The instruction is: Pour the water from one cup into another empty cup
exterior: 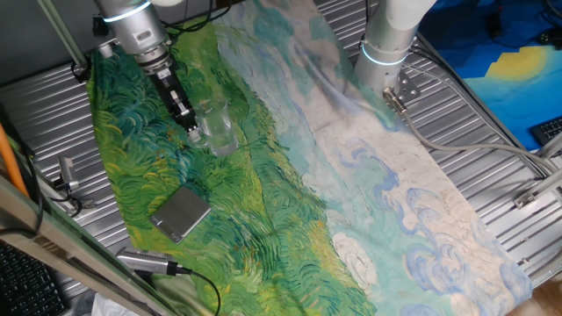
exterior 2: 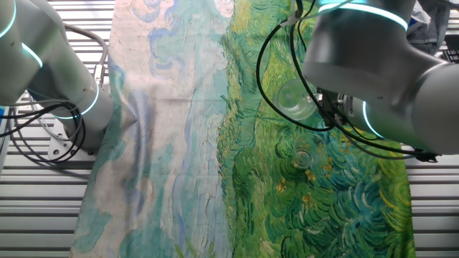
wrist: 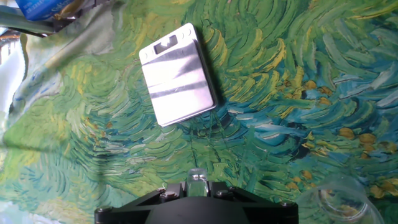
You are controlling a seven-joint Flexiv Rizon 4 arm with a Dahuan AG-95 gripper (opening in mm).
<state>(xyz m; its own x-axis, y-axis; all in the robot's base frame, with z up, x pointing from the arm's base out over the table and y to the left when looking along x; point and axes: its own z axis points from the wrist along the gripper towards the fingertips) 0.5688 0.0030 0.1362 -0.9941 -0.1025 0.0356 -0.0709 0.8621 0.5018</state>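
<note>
My gripper [exterior: 193, 132] is shut on a small clear glass cup [exterior: 214, 117] and holds it above the painted cloth. That cup shows raised and tilted in the other fixed view [exterior 2: 294, 99], and as a sliver of glass between the jaws in the hand view [wrist: 198, 182]. A second clear glass cup [exterior 2: 303, 155] stands on the cloth just below it. It shows in one fixed view [exterior: 225, 143] and at the bottom right of the hand view [wrist: 341, 200]. I cannot make out water in either cup.
A grey flat square block [exterior: 180, 213] lies on the green cloth nearer the front; it also shows in the hand view [wrist: 178, 74]. A second robot arm's base [exterior: 386, 44] stands at the back. The metal ridged table [exterior: 492, 149] surrounds the cloth. Cables lie at the left edge.
</note>
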